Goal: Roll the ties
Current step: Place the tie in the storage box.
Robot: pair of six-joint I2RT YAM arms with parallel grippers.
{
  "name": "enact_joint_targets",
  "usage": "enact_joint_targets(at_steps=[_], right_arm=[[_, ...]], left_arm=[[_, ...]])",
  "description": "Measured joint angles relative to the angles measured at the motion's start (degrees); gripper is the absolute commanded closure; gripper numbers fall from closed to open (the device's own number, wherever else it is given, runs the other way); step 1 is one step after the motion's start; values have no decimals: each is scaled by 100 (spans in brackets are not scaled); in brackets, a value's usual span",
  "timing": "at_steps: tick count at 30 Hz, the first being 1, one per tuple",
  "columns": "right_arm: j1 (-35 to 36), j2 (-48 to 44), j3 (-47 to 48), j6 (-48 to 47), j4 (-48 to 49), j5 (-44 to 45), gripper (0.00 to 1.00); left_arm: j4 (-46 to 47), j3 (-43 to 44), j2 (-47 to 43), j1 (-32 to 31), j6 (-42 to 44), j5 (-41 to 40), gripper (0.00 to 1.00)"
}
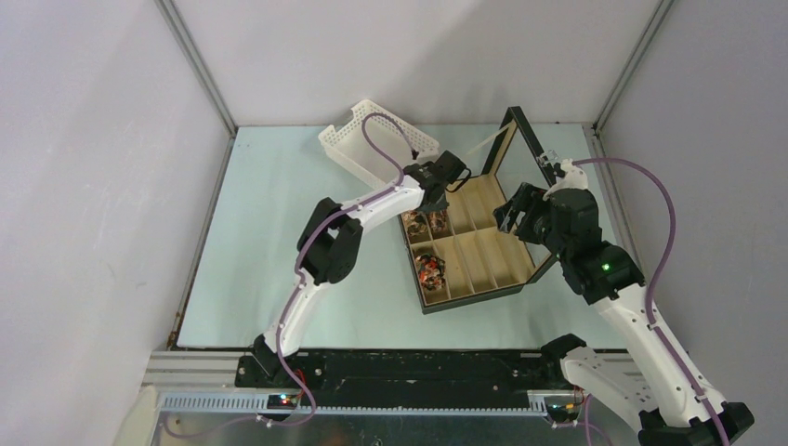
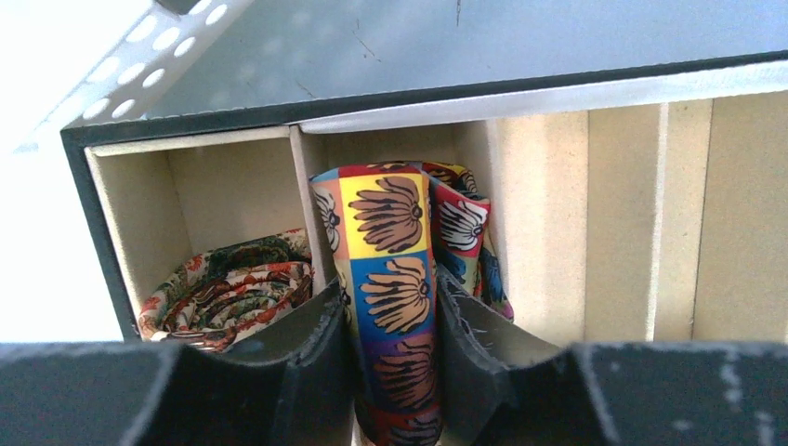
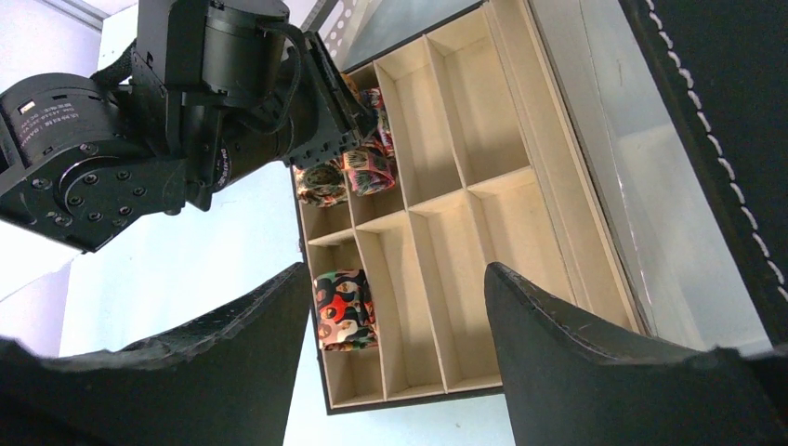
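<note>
Where dividers (image 2: pixel 299 181) hem the tie (image 2: pixel 390 269), jaws open.

You only see the top of the flower-print tie (image 2: pixel 390 223). Its lower end runs off the bottom edge between the left gripper (image 2: pixel 390 307) fingers (image 2: pixel 297 367), and it's unclear if they're really pinching it. The paisley coil (image 2: pixel 228 293) in the box (image 2: pixel 232 186) corner compartment is half hidden behind one finger.
</note>
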Motion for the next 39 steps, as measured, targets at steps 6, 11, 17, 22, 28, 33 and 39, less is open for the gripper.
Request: enact_joint_targets(at_steps=[6,11,17,22,28,33,39], right_arm=[[0,-7,0,0,0,13,28],[0,-9,0,0,0,13,29],[0,-7,0,0,2,13,28],[0,4,0,0,4,7,29],[2,44,0,-2,7,-50,28],[4,61,0,-22,17,-101,27],[81,87,0,-179,138,-160,27]], left_arm=[[59,-39,-55,-22,0,4,35],[66,-136,-258,-48,-4,125,25],[-133,-216,-533,-129,17,149,20],[-203,-251,-612,-127,28,144,15],[-164,-348,-684,-129,109,118,2],[-94,-791,-1137,-122,271,48,0],[-7,-1394,-1897,-57,592,-35,5]])
